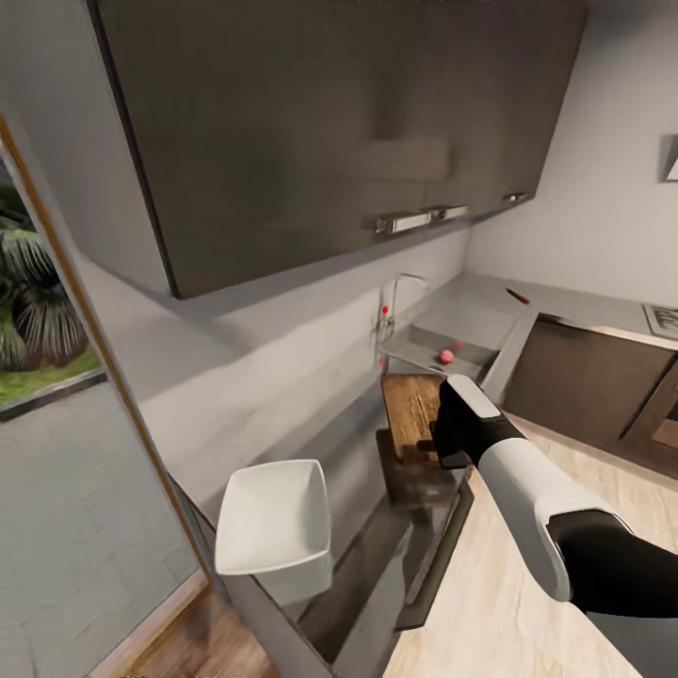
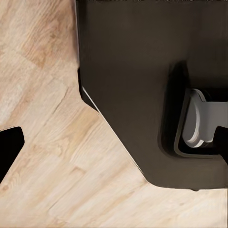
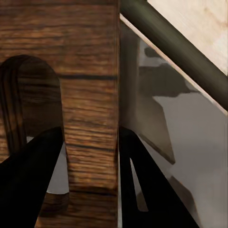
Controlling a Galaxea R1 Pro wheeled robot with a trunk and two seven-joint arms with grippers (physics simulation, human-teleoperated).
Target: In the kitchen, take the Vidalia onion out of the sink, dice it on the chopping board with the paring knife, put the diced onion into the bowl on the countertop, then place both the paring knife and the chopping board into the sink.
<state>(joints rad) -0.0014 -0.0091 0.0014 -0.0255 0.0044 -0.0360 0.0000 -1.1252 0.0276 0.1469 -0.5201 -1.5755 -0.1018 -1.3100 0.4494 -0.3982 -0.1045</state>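
Chopping board (image 1: 411,411), brown wood w/ grain and slot handle hole, is held up above the grey countertop (image 1: 353,452), between white bowl (image 1: 275,515) and sink (image 1: 452,341). Right gripper (image 3: 90,156) clamps the board's edge beside the slot; arm reaches forward. Left gripper: empty.

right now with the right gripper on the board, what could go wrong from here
1. The right gripper pinches only the end strip of the chopping board beside its handle slot, so the lifted board could pivot or slip out.
2. A red round object lies in the sink; a dropped board could land on it.
3. The bowl sits at the countertop edge, so a wide swing might knock it off.
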